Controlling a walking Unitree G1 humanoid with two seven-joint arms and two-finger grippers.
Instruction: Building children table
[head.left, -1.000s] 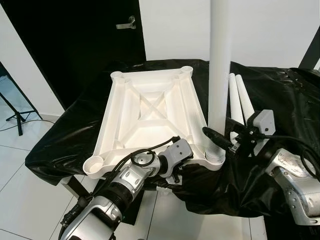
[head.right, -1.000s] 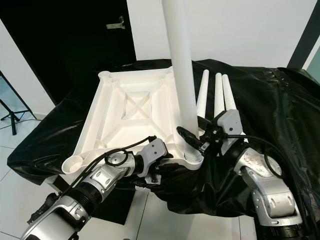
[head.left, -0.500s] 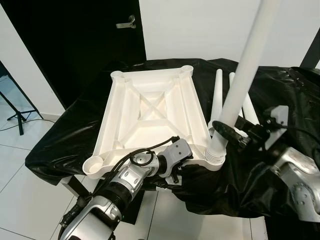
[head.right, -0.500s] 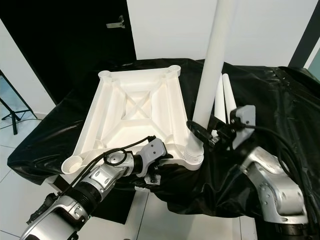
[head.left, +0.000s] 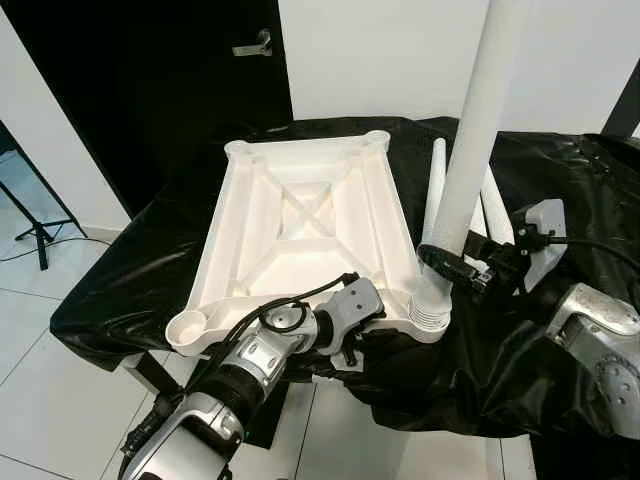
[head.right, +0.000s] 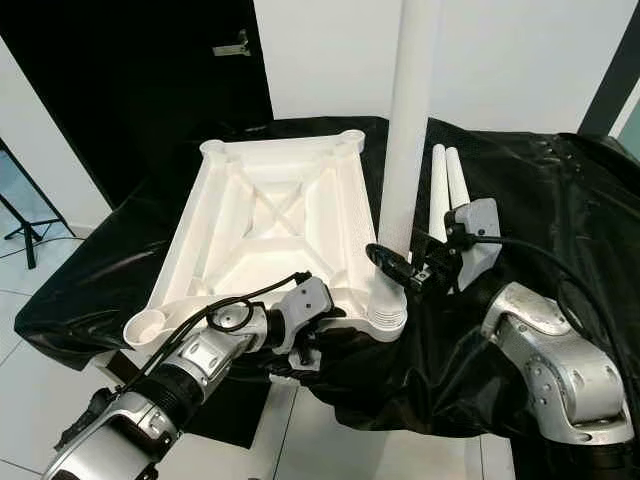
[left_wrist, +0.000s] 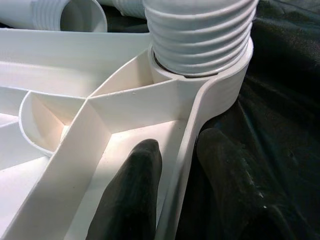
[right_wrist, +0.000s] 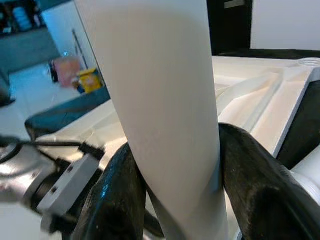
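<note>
The upturned white tabletop (head.left: 300, 235) lies on the black-draped counter (head.left: 120, 280). At its near edge the left gripper (left_wrist: 172, 200) pinches the rim, one finger inside the wall and one outside, steadying it. Right of that, the leg (head.left: 465, 170) stands in the near right corner socket (head.left: 430, 312), its threaded end only partly in and its long axis tipped slightly right. The right gripper (head.right: 400, 268) clasps the leg low down, just above the socket. Spare legs (head.right: 447, 190) lie beyond on the counter.

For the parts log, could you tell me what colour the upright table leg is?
The table leg is plain white, clearest in the right eye view.
</note>
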